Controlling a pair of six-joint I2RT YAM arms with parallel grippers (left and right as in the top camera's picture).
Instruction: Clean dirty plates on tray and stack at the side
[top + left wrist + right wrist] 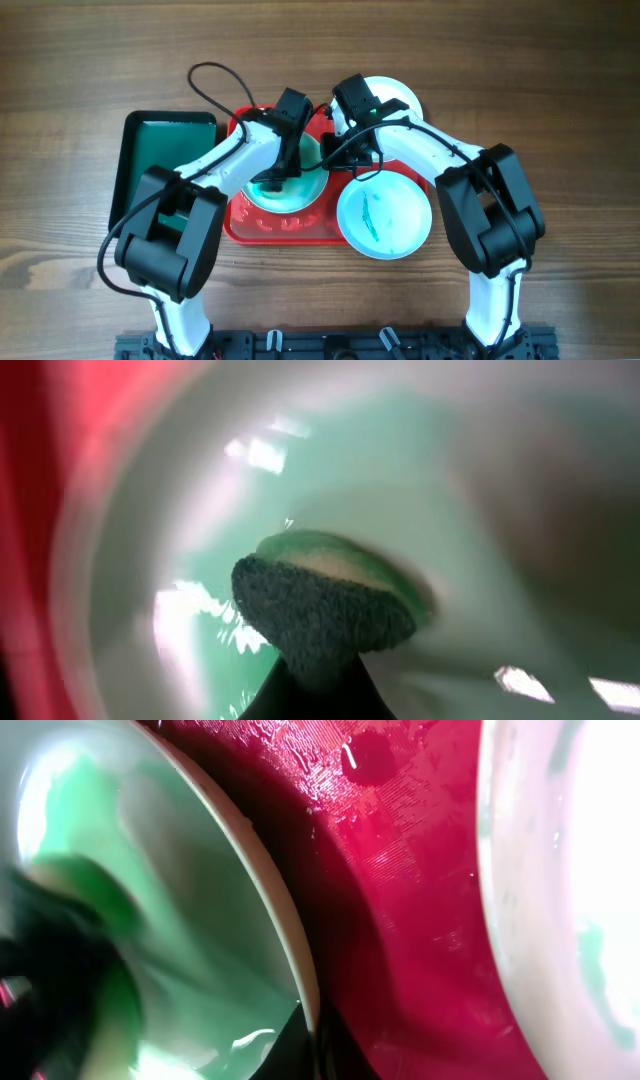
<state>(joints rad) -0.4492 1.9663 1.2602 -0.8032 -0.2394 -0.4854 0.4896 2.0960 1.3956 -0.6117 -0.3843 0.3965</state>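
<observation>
A dirty plate [300,192] with a green, wet centre lies in the left part of the red tray [270,228]. My left gripper [272,183] is shut on a dark green sponge [325,610] that presses on this plate's centre [450,480]. My right gripper [325,155] is shut on the same plate's right rim [300,960], with one finger inside and one outside. A second plate [385,215] with a green smear lies at the tray's right edge, and it also shows in the right wrist view [560,870]. A third, white plate [398,95] lies behind the right arm.
A smaller dark green tray [165,165] lies left of the red tray. The red tray floor [400,870] is wet between the two plates. Black cables loop over the table behind the left arm.
</observation>
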